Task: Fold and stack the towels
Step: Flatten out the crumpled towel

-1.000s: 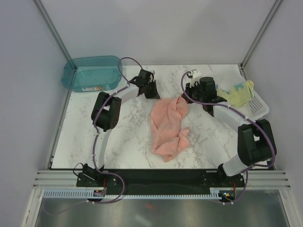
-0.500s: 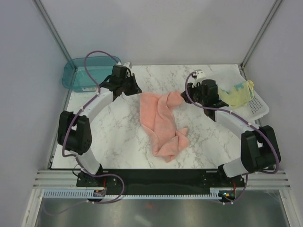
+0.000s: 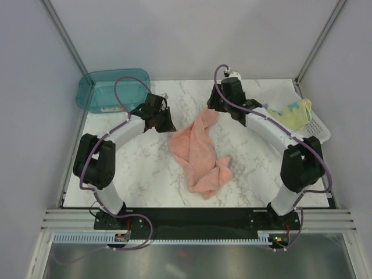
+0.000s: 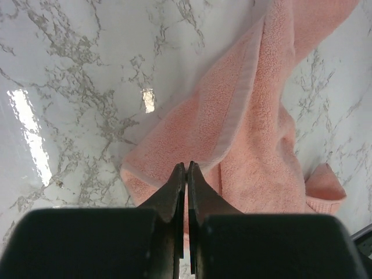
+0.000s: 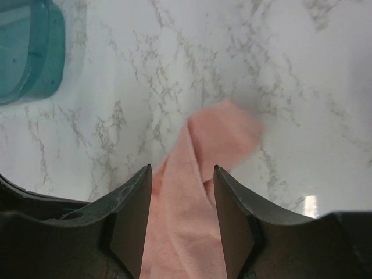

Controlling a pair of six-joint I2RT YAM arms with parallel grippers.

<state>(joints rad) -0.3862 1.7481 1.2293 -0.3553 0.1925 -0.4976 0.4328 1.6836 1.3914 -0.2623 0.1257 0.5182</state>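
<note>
Since half a second ago, the left arm has moved only a little, the right arm has drawn back toward the far edge, and the right jaws have parted. The salmon-pink towel's far end, then spread wide between the two grippers, now runs narrow and slanted.

At the far left corner sits the teal plastic bin (image 3: 113,90), on the marble table (image 3: 133,174) top. Just right of it, the left gripper (image 3: 165,123) points down at the towel's left corner. In the left wrist view its fingers (image 4: 174,186) are pressed together with no gap, their tips over the towel's pale hem. Whether any cloth is pinched between them cannot be told.

The salmon-pink towel (image 3: 200,154) lies crumpled in the middle of the table, a long strip running from the far centre down to a bunched heap nearer the arm bases.

The right gripper (image 3: 214,107) hangs over the strip's far end. In the right wrist view its jaws stand well apart, holding nothing, and the towel's blurred tip (image 5: 224,133) shows below and between them.

At the far right, the pale yellow towel (image 3: 293,113) is heaped in the white perforated basket (image 3: 318,131), well apart from the pink one.
</note>
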